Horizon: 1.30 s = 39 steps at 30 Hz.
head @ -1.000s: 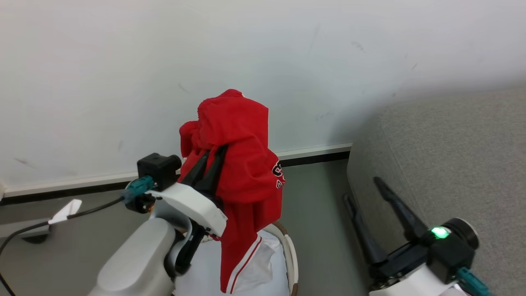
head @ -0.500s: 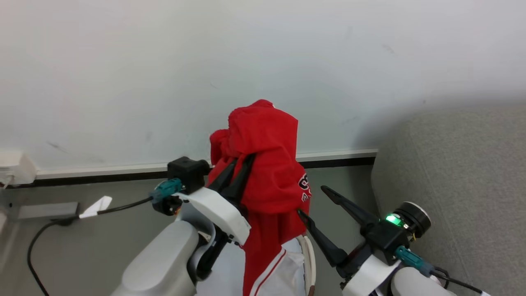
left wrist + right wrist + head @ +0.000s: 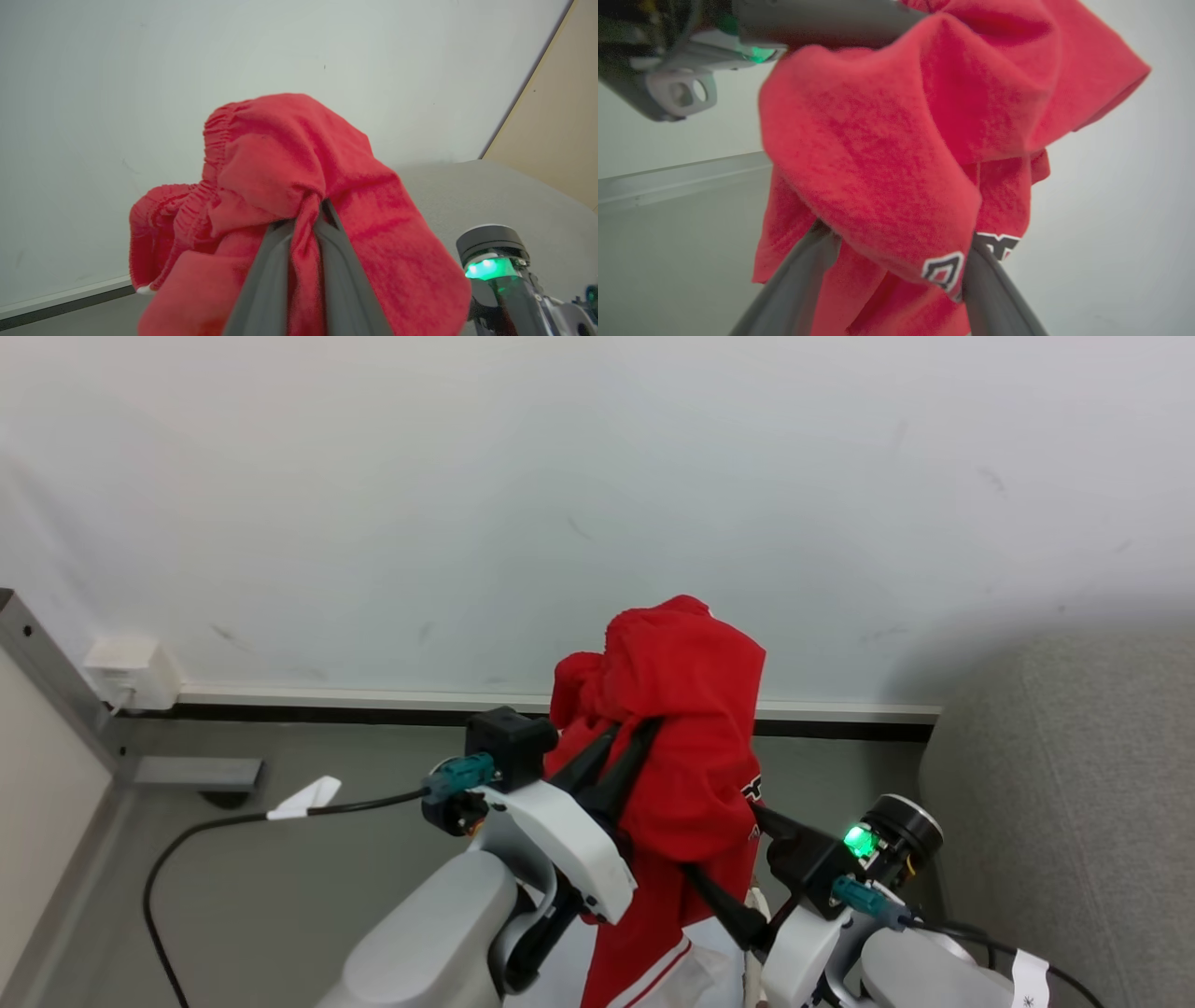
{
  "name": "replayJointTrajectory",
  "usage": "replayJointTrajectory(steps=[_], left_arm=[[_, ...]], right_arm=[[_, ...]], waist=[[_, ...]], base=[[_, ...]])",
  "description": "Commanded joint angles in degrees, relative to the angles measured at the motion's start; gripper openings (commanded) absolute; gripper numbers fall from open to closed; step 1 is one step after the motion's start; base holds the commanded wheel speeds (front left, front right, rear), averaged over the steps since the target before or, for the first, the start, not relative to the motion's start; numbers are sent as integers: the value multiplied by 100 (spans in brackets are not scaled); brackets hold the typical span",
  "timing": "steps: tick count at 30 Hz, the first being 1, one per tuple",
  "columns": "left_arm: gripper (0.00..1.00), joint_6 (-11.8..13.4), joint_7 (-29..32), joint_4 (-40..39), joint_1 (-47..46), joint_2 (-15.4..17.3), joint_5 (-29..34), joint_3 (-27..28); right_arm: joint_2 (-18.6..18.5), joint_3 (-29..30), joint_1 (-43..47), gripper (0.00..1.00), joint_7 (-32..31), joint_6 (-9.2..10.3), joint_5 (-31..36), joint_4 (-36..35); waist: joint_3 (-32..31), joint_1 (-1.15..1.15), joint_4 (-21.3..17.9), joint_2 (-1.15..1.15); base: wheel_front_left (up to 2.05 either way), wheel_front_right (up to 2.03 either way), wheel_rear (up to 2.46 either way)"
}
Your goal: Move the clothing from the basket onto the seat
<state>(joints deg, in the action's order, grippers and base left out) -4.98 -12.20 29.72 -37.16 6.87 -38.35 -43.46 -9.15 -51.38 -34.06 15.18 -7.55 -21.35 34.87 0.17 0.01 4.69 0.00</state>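
A red sports garment [image 3: 695, 709] hangs in mid-air at the centre of the head view, in front of a white wall [image 3: 560, 476]. The left gripper [image 3: 627, 751] rises from the lower middle, its 2 dark fingers clenched on a bunched fold of the cloth. The left wrist view shows red fabric squeezed between them.

At lower right, the right gripper [image 3: 747, 863] reaches into the hanging part of the garment. Its 2 fingers are spread apart, with a fold between them and their tips hidden under it. A dark-and-white emblem [image 3: 945, 270] sits beside 1 finger.

The white-striped hem drops to the bottom edge, over a white liner cloth [image 3: 714, 971]. The grey sofa [image 3: 1074, 784] fills the right edge, apart from the garment. A black cable [image 3: 215, 821] crosses the grey floor [image 3: 327, 756] at lower left.
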Motion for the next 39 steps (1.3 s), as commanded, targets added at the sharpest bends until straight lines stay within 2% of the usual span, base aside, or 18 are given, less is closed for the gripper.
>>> replayJointTrajectory(steps=[1, 12, 13, 15, 29, 30, 31, 32, 39], left_arm=[[0, -20, -13, 16, -57, -24, -52, -35], [0, -104, -12, 208, -117, -175, -86, -265], [0, -109, -26, 232, -123, -183, -92, -271], [0, -115, -54, 279, -134, -194, -106, -283], [0, -115, -212, 701, -187, -233, -187, -187], [20, -115, -210, 739, -182, -239, -193, -176], [49, -109, -213, 777, -177, -246, -208, -169], [100, -107, -226, 802, -174, -255, -220, -151], [100, -130, -254, 927, -172, -305, -234, -178]], right_arm=[[13, -26, -134, 100, -5, 12, -37, 116], [264, 394, -289, 100, -5, 12, 24, 576], [278, 454, -272, 58, -4, 12, -7, 565], [294, 540, -231, 0, -5, 12, -31, 539], [359, 1140, 38, 0, -2, 12, -389, 118], [360, 1200, 59, 0, -2, 12, -439, 72], [362, 1261, 75, 0, -2, 12, -493, 30], [361, 1309, 89, 0, -2, 12, -525, -10], [327, 1905, 197, 0, -2, 12, -943, -326]], waist=[[-19, -1, 93, 0], [-17, -1, 395, 0], [-13, -1, 405, 0], [-3, -1, 418, 0], [-5, -1, 353, 0], [-11, -1, 348, 0], [-19, -1, 342, 0], [-26, -1, 337, 0], [-53, -1, 339, 0]], base=[[0, 0, 0], [0, 0, 0], [0, 0, 0], [0, 0, 0], [0, 0, 0], [0, 0, 0], [0, 0, 0], [0, 0, 0], [0, 0, 0]])
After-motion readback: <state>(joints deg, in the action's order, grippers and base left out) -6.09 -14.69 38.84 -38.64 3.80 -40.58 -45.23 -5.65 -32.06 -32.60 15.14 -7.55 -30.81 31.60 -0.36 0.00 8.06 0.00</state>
